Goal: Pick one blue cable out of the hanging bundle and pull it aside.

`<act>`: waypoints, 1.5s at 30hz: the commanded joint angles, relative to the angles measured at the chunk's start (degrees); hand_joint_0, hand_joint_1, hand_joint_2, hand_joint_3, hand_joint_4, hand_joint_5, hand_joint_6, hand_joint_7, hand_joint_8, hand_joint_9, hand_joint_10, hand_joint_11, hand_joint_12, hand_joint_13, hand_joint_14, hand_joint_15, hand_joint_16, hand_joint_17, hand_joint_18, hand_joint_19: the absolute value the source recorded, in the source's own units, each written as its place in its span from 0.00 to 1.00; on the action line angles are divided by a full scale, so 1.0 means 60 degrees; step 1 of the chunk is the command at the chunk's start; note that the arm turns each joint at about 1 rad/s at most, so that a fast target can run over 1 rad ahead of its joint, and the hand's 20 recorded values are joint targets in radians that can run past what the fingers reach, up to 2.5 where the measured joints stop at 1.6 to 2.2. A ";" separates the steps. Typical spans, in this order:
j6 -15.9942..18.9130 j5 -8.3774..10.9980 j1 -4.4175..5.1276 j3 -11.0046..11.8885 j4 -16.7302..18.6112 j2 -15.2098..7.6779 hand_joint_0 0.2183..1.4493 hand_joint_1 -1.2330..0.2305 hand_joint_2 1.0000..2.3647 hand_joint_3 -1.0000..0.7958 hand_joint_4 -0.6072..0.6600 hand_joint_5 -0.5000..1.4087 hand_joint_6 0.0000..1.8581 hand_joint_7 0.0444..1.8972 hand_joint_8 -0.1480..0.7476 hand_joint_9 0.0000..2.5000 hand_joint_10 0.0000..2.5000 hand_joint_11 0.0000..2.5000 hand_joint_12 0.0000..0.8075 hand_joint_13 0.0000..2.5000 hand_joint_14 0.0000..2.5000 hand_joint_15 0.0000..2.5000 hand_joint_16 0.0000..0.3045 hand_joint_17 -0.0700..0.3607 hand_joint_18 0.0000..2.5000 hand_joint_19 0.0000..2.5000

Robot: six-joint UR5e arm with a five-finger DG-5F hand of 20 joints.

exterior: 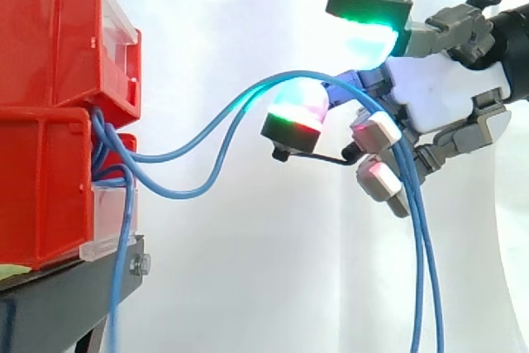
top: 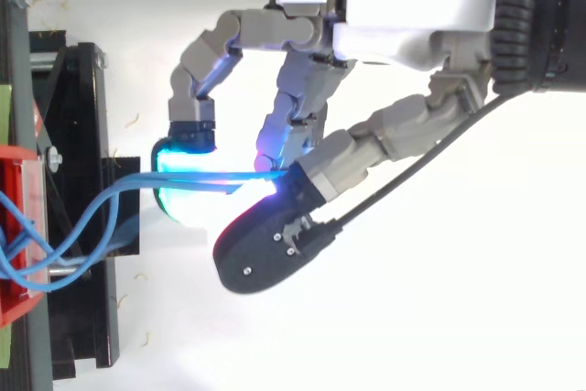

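A: Which step?
B: Pull-aside, judging by the layout. The grasp looks done. The hand (exterior: 438, 97) sits well clear of the red bins (exterior: 50, 55), about level with the upper bin.

A: Hand state?
B: Fingers curled and closed round the blue cable (top: 183, 180). One glowing pad (exterior: 297, 109) is under it on the bin side, another above.

A: One cable?
B: Two blue strands run from the bins into the grip and then drop straight down past the hand. Can't tell whether that's one cable doubled over or two separate ones.

A: Where's the cable relative to the bins?
B: It leaves the gap between the stacked bins, sags, then climbs away to the hand. There is slack in both strands and neither is taut.

A: Rest of the bundle?
B: Just one other strand hangs right at the bins' front edge, down past the black stand (exterior: 74, 295). It is apart from the held strands.

A: Next move?
B: Probably keep the grip closed and carry the hand further from the bins until the sag goes. Ease off once it's taut so nothing yanks at the bins. If a single strand is required, the extra one needs shedding.
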 commanded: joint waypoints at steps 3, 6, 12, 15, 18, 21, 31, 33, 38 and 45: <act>-0.0024 0.0000 -0.0052 0.0208 -0.0318 0.0000 0.21 0.42 0.00 0.28 0.47 0.23 0.45 0.42 0.46 0.50 0.01 0.20 0.47 0.41 0.01 0.23 0.18 0.45 0.34 0.29; -0.0024 0.0000 -0.0096 0.0238 -0.0333 0.0000 0.28 0.44 0.00 0.32 0.47 0.23 0.46 0.43 0.45 0.50 0.01 0.20 0.45 0.41 0.01 0.24 0.17 0.43 0.33 0.29; -0.0038 0.0000 -0.0110 0.0282 -0.0333 0.0000 0.29 0.35 0.00 0.47 0.49 0.24 0.45 0.42 0.52 0.52 0.01 0.19 0.54 0.44 0.01 0.22 0.22 0.52 0.39 0.26; -0.0038 0.0000 -0.0125 0.0282 -0.0333 0.0000 0.26 0.29 0.10 0.51 0.48 0.24 0.47 0.41 0.53 0.51 0.01 0.20 0.54 0.44 0.01 0.22 0.23 0.52 0.40 0.25; -0.0038 0.0000 -0.0125 0.0296 -0.0348 0.0000 0.31 0.25 0.03 0.54 0.47 0.23 0.48 0.40 0.51 0.49 0.01 0.21 0.52 0.42 0.01 0.22 0.21 0.50 0.39 0.26; -0.0053 0.0000 -0.0125 0.0311 -0.0406 0.0058 0.36 0.22 0.01 0.51 0.41 0.22 0.50 0.41 0.46 0.47 0.01 0.22 0.46 0.40 0.01 0.23 0.18 0.45 0.35 0.27; -0.0082 0.0000 -0.0140 0.0311 -0.0436 0.0073 0.46 0.19 0.00 0.28 0.29 0.22 0.50 0.46 0.42 0.46 0.01 0.22 0.40 0.38 0.01 0.23 0.15 0.40 0.32 0.27; -0.0082 0.0000 -0.0125 0.0311 -0.0436 0.0073 0.42 0.19 0.00 0.28 0.34 0.22 0.50 0.43 0.42 0.47 0.01 0.22 0.40 0.38 0.01 0.23 0.15 0.40 0.32 0.27; -0.0097 0.0000 -0.0169 0.0311 -0.0494 0.0073 0.21 0.30 0.00 0.28 0.46 0.24 0.47 0.41 0.45 0.51 0.01 0.21 0.45 0.41 0.01 0.23 0.17 0.43 0.35 0.28; -0.0097 -0.0161 -0.0242 0.0311 -0.0611 0.0073 0.16 0.44 0.00 0.28 0.46 0.24 0.46 0.42 0.48 0.52 0.01 0.19 0.50 0.42 0.01 0.23 0.20 0.48 0.37 0.27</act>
